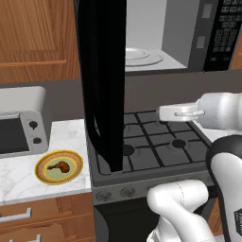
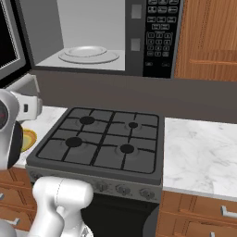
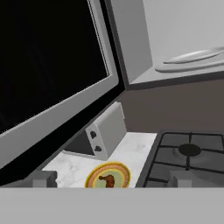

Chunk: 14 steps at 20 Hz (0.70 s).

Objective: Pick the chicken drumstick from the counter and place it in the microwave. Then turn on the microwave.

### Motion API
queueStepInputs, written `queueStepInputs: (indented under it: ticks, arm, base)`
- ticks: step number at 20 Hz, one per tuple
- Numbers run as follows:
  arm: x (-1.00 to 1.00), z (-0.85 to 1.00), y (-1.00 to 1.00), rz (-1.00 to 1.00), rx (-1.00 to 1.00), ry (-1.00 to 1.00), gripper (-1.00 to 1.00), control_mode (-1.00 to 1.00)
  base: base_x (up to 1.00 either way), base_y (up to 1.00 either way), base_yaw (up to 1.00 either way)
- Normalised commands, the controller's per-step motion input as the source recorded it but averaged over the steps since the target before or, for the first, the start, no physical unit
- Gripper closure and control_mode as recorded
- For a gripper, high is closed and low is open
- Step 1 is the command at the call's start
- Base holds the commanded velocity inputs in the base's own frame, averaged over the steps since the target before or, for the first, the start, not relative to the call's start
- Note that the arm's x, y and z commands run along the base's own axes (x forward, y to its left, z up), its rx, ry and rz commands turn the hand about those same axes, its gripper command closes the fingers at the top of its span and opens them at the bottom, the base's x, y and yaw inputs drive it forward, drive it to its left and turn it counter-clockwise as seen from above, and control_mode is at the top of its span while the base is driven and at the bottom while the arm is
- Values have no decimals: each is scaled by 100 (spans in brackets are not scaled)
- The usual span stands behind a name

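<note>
The chicken drumstick [image 1: 60,166] lies on a yellow plate [image 1: 43,171] on the marble counter [image 1: 66,134], left of the stove. In the hand view the drumstick [image 3: 106,180] sits low in the middle, far beyond the fingertips [image 3: 43,178]. The black microwave [image 1: 156,38] hangs above the stove with its dark door [image 1: 101,80] swung wide open. Its glass turntable [image 2: 88,54] holds a plate and its keypad [image 2: 159,32] is on the right. My gripper [image 1: 161,113] hovers in front of the stove, right of the door, pointing left. It is open and holds nothing.
A silver toaster oven [image 1: 19,127] stands behind the plate against the wall. The gas stovetop [image 2: 104,139] lies beyond my arm. The open door hangs between my hand and the plate. More marble counter [image 2: 199,148] stretches right of the stove, and wooden cabinets [image 2: 208,37] flank the microwave.
</note>
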Motion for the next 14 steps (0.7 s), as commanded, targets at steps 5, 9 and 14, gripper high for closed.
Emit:
queueStepInputs:
  ticks: [5, 9, 14]
  arm:
    - [1, -19, 0, -3, -6, 4, -100, -100]
    - [0, -22, 0, -3, -5, 3, -100, -100]
    - [0, -18, 0, -3, -6, 5, -100, -100]
  base:
    - [0, 0, 0]
    - [0, 0, 0]
    - [0, 0, 0]
